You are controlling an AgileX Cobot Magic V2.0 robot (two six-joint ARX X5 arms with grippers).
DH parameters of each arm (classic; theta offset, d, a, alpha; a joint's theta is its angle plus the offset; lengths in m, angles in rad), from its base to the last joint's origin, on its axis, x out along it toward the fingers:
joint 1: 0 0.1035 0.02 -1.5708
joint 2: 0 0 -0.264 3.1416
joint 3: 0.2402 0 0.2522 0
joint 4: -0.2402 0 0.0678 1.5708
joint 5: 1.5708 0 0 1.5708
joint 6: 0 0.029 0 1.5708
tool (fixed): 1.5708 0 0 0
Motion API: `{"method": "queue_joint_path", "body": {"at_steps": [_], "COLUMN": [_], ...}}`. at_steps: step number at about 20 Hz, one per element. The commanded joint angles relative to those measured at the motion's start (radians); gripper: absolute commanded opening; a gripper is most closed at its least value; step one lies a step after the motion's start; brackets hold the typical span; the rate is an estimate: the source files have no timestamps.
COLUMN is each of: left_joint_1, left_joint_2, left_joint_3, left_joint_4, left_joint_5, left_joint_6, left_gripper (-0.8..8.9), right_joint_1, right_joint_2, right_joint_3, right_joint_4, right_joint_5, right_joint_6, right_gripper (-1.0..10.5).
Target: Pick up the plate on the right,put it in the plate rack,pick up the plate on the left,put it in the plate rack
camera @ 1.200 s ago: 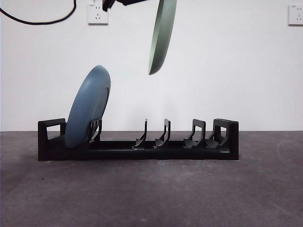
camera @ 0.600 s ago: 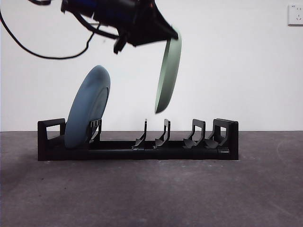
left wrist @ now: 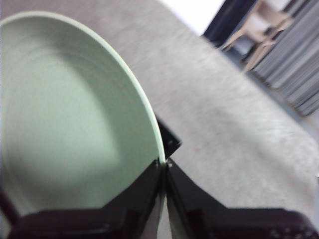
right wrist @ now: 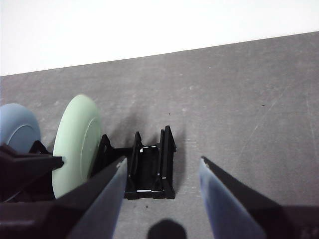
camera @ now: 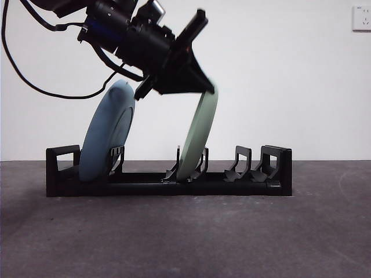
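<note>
I see the plate rack (camera: 168, 176) lying lengthwise across the desk (camera: 185, 237), near its back edge. One plate (camera: 107, 136) leans in the slot at the rack's left end. To its right, a second plate (camera: 198, 136) stands tilted in a middle slot, with my left gripper (camera: 200, 87) on its upper rim.

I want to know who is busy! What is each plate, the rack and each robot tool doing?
Green plate: tilted, bottom edge in a middle rack slot, rim gripped.
Blue plate: leaning in the rack's end slot.
Plate rack: flat on the table.
Left tool: shut on the green plate.
Right tool: open, holding nothing.
</note>
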Motion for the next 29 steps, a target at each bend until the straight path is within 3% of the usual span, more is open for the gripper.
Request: {"method": "queue_joint_path", "body": {"at_steps": [1,8,14,16,18,22,29], "left_joint_1": [-0.008,-0.018,-0.043,-0.058,-0.077,-0.115,-0.072], "left_joint_2": [0.003,-0.003,-0.09,-0.139,-0.205,-0.337,-0.61], "left_joint_3": [0.002,0.002,0.002,0.002,0.002,0.002,-0.007], "left_joint_4": [-0.02,-0.053,-0.095,-0.136,-0.203,-0.351,-0.69], "left_joint_5": [-0.019,-0.014,-0.023,-0.064,-0.142,-0.306,-0.514], "left_joint_6": [0.044,0.065,0.149,0.201,0.275,0.402,0.452], "left_gripper": [0.02,2.58,2.57,2.56,2.41,-0.19,-0.08], "right_joint_1": [0.001,0.001,0.001,0.001,0.001,0.001,0.001], "right_joint_2": [0.0,0.0,0.021,0.034,0.048,0.066,0.049], "right_joint_3": [0.0,0.0,0.0,0.0,0.0,0.0,-0.014], "right_joint_4": [0.005,-0.003,-0.054,-0.082,-0.116,-0.162,-0.133], "right_joint_5": [0.002,-0.006,-0.139,-0.162,-0.162,-0.16,-0.154], "right_joint_6": [-0.009,-0.01,-0.081,-0.115,-0.156,-0.207,-0.218], "right_gripper": [2.4,2.4,2.4,2.3,1.4,-0.1,-0.1]}}
